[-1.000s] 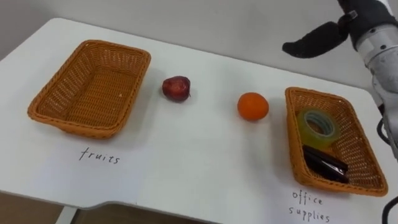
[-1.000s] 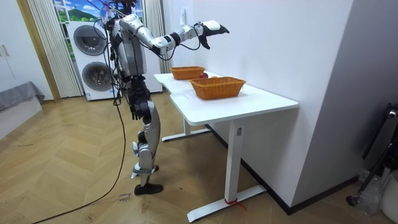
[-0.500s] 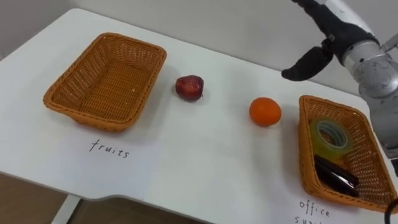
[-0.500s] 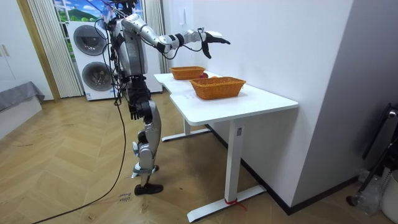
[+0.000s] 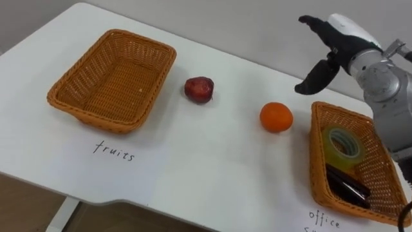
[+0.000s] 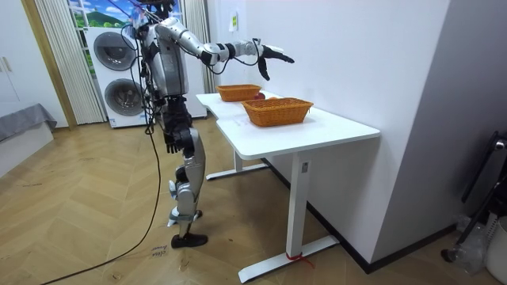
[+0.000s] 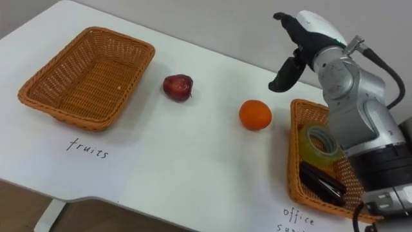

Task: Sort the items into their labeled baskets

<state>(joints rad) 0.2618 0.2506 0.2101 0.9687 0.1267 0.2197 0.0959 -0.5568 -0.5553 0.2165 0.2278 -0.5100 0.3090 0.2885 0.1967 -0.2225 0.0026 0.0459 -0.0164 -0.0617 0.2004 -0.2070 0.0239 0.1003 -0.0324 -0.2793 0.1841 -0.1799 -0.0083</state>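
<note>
While the right hand (image 5: 335, 48) hovers released and empty at far right, the orange (image 5: 276, 117) lies near-left of it, the apple (image 5: 199, 89) farther left.

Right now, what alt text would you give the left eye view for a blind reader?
An open right robot hand hovers over a white table, where an orange and a dark red fruit lie between two wicker baskets. The left basket is empty; the right basket holds a tape roll and a dark object.
</note>
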